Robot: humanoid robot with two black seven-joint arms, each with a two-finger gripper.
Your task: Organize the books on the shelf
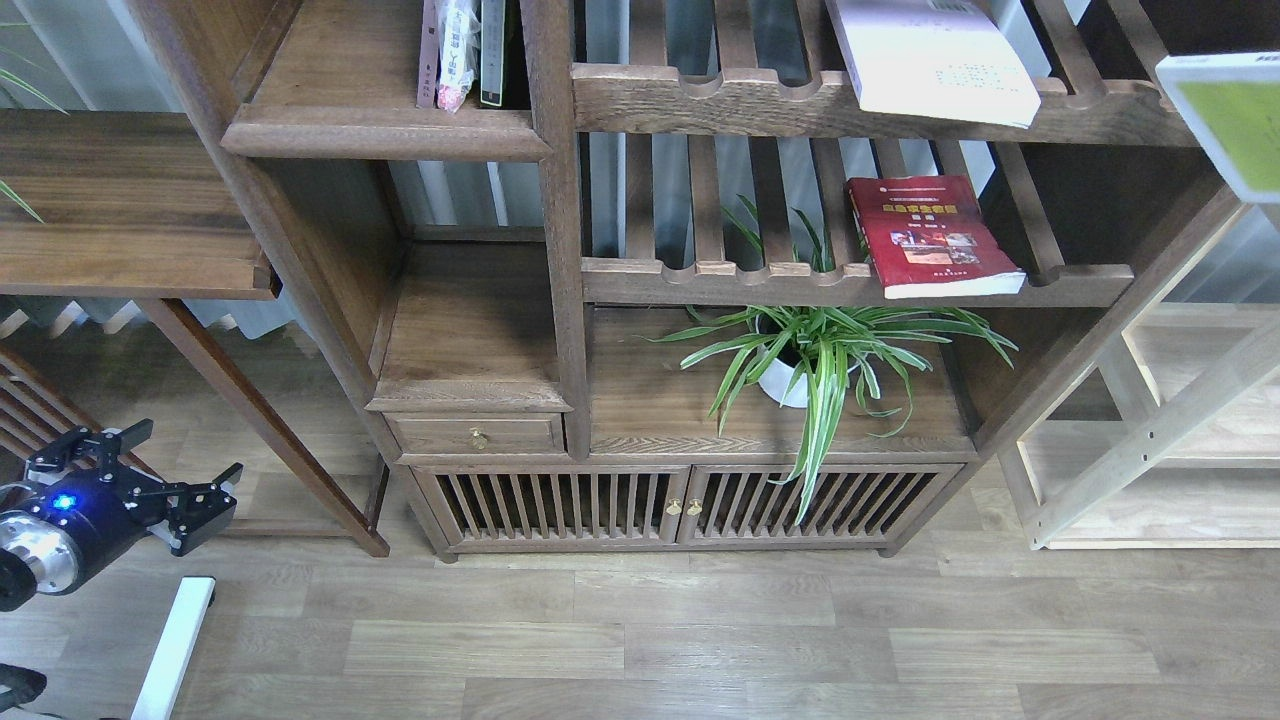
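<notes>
A white, pale pink book lies flat on the upper slatted rack. A red book with a yellow title lies flat on the lower slatted rack. A yellow-green book with a white edge hangs in the air at the right edge; what holds it is out of view. The solid dark-brown shelf in the narrow bay at top left holds a few upright books. My left gripper is open and empty, low at the left over the floor. My right gripper is not in view.
A potted spider plant stands on the cabinet top under the racks. A lower solid shelf sits above a small drawer. A paler bare-wood unit stands at right. A dark side table is at left.
</notes>
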